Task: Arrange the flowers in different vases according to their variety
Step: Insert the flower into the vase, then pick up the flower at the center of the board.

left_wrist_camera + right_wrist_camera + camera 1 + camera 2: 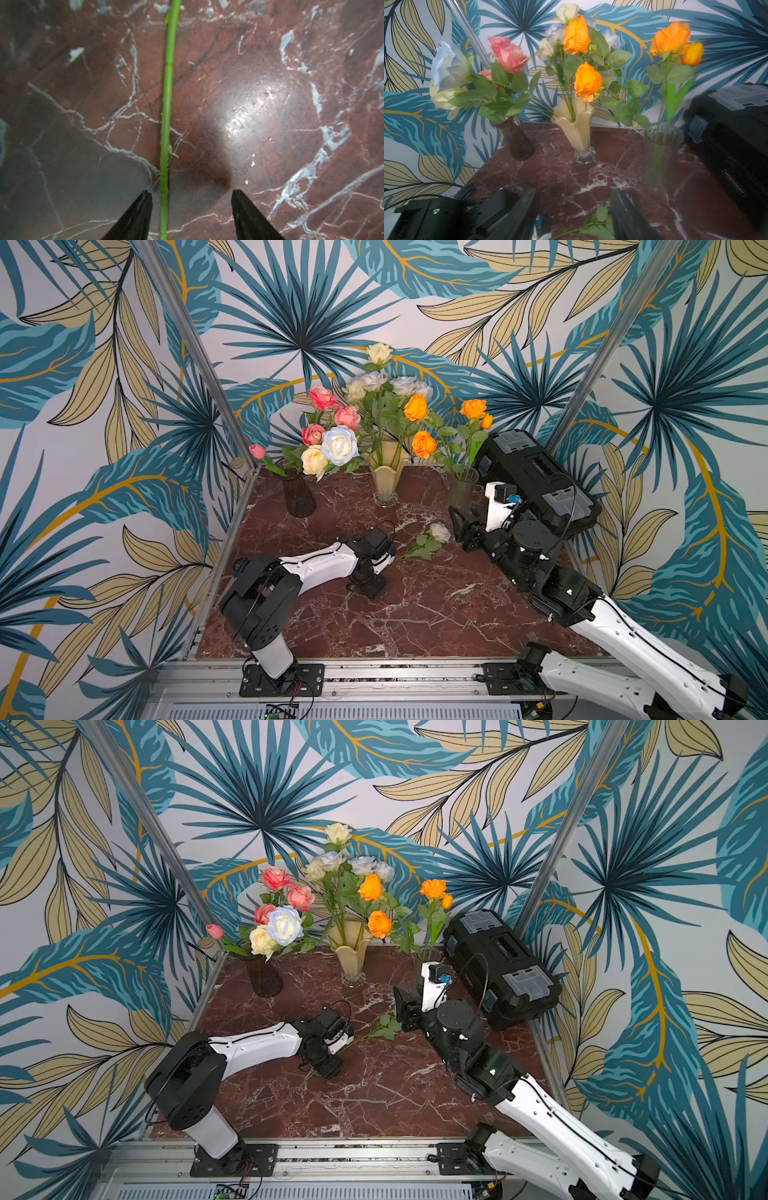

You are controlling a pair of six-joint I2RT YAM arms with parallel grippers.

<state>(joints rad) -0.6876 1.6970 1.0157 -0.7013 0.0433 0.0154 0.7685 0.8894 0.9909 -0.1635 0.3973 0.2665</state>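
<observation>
Counter [415,614] of red-brown marble with three vases along its far edge. A purple vase [299,499] near the far left corner held pink roses [323,397], a pink tulip bud [257,451], a pale-blue rose [340,444] and a cream rose [314,460]. A cream vase [386,481] at the middle of the far edge held white and pale-blue roses [379,352]. A clear vase [462,489], just beside the toolbox [536,481] in the far right corner, held an orange rose [473,408] and an orange tulip bud [486,421]. Two more orange roses [415,407] leaned between the cream and clear vases; which vase held them could not be told. A white rose [439,531] lay near the counter's middle. The left claw [191,192] pointed down, spread astride its stem [167,104] and not pinching it. The right claw [574,195] was spread and empty high above the counter.
</observation>
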